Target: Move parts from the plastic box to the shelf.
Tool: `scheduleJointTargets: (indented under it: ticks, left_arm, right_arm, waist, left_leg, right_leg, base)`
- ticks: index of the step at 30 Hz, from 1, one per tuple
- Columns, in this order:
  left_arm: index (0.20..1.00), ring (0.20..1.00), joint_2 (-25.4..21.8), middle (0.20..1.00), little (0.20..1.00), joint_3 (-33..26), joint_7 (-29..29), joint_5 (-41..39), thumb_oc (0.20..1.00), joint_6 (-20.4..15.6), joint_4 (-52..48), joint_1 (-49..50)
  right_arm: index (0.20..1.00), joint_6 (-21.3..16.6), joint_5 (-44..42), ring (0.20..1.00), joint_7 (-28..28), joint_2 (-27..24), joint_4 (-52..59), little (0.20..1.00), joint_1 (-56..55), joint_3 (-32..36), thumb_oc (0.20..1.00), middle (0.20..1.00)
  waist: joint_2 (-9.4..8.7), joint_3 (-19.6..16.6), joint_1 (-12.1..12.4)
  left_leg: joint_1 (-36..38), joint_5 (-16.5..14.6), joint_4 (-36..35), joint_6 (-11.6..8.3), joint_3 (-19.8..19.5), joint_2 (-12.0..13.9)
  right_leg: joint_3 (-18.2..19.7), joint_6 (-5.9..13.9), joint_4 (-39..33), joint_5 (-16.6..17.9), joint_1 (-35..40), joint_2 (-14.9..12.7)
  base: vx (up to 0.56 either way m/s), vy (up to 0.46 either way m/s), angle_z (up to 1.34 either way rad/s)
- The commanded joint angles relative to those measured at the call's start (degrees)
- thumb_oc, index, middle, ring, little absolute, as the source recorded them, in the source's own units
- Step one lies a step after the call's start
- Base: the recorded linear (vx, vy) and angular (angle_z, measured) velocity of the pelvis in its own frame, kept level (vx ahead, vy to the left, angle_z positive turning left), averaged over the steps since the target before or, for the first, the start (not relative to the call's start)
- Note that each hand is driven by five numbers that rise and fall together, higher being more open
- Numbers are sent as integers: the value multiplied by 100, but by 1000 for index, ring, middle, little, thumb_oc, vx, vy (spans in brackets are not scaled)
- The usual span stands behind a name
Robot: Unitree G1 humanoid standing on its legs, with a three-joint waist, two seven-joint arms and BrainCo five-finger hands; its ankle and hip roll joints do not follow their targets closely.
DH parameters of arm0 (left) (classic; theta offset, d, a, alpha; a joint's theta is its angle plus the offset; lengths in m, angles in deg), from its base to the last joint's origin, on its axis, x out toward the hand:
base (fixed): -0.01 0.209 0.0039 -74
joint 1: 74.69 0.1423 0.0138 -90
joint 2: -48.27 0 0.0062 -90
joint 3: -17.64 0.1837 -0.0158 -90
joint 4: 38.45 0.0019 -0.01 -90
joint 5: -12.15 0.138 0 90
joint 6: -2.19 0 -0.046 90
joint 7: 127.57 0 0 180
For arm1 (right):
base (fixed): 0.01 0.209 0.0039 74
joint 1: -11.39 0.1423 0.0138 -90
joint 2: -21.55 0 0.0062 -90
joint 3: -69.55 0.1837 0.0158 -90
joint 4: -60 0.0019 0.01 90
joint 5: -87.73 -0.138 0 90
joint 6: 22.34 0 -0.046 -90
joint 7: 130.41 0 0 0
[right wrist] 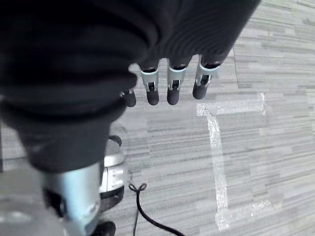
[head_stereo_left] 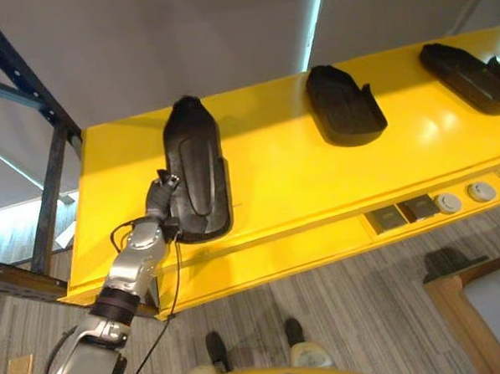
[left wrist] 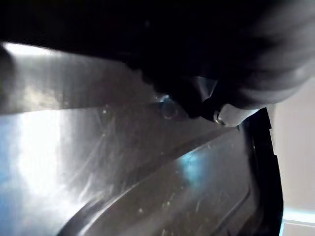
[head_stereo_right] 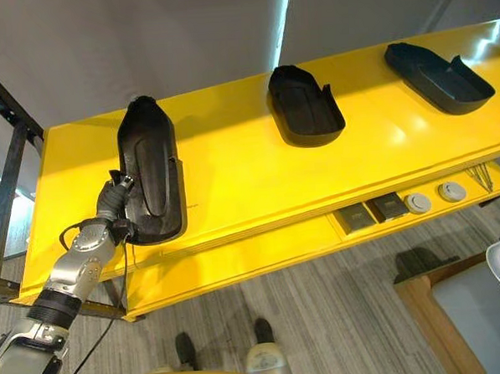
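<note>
A long black part lay on the yellow shelf, its near end at the left hand, whose fingers were hidden against it (grip impossible to tell). Two more black parts sat further along the shelf. The right hand hung with relaxed fingers over the floor. Placing looked nearly finished; next, release if still gripped and withdraw without dragging the part. No readable writing showed.
</note>
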Motion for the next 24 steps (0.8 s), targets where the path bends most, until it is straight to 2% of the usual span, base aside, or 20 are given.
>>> scheduleJointTargets:
  ticks: [1, 2, 3, 4, 5, 10, 17, 20, 24]
  left_arm:
    - [200, 200, -104, 200, 200, 82, -45, -150, 200, 106, 496, -675]
    - [200, 200, -97, 200, 200, 74, -162, -249, 200, 178, 558, -683]
    - [511, 511, -82, 511, 511, 54, -230, -281, 511, 171, 627, -684]
    - [586, 586, -73, 586, 586, 46, -262, -269, 586, 171, 658, -686]
    - [1000, 1000, -63, 1000, 1000, 38, -374, -212, 1000, 181, 676, -683]
    - [1000, 1000, -44, 1000, 1000, -46, -1177, 328, 1000, 257, 823, -747]
    - [1000, 1000, 158, 1000, 1000, -98, -1654, 717, 1000, 82, 753, -804]
    - [1000, 1000, 172, 1000, 1000, -94, -1388, 923, 1000, 94, 665, -837]
    - [1000, 1000, 100, 1000, 1000, 92, -764, 1060, 1000, 589, 492, -847]
  right_arm:
    - [1000, 59, -188, 1000, -10, -62, -154, 1000, 426, -28, 1000, 1000]
    - [1000, 50, -200, 1000, 14, -58, -138, 1000, 453, -21, 1000, 1000]
    - [1000, 40, -194, 1000, 18, -48, -133, 1000, 459, -34, 1000, 1000]
    - [1000, 33, -191, 1000, 22, -43, -133, 1000, 461, -41, 1000, 1000]
    - [1000, 33, -205, 1000, 16, -33, -119, 1000, 454, -63, 1000, 1000]
    - [1000, 13, -430, 1000, -5, 89, -95, 1000, 466, -190, 1000, 1000]
    - [1000, -4, -734, 1000, 3, 204, -82, 1000, 513, -234, 1000, 1000]
    - [1000, -32, -839, 1000, -128, 325, -113, 1000, 391, -294, 1000, 1000]
    - [1000, -105, -663, 1000, -173, 359, -168, 1000, 333, -168, 1000, 1000]
  waist:
    - [64, 397, 46]
    - [80, 430, 44]
    - [92, 442, 39]
    - [96, 446, 38]
    - [108, 447, 36]
    - [94, 465, 75]
    - [35, 467, 124]
    - [23, 395, 121]
    - [50, 225, 122]
  left_leg:
    - [225, -117, 11, -7, -88, 25]
    - [218, -127, 26, 11, -81, -13]
    - [218, -126, 30, 17, -80, -27]
    - [219, -124, 31, 18, -80, -31]
    - [226, -123, 27, 20, -80, -37]
    - [235, -90, 18, -14, -141, -5]
    - [249, -51, 27, -73, -187, 76]
    - [304, -54, 27, -98, -150, 115]
    - [427, -81, 27, -108, -101, 135]
  right_leg:
    - [-8, -14, 188, 147, -251, 46]
    - [-5, -27, 182, 143, -250, 62]
    - [-4, -35, 186, 144, -254, 73]
    - [-5, -38, 186, 144, -254, 76]
    - [-8, -44, 180, 140, -243, 83]
    - [-63, -73, 165, 106, -193, 109]
    - [-132, -101, 141, 66, -100, 144]
    - [-149, -95, 110, 55, -22, 144]
    - [-164, -77, 77, 37, 119, 135]
  base:
    - [0, 0, 0]
    - [0, 0, 0]
    - [0, 0, 0]
    - [0, 0, 0]
    - [0, 0, 0]
    - [-9, -23, 0]
    - [-39, -54, 2]
    - [-5, -34, 10]
    - [31, 1, 5]
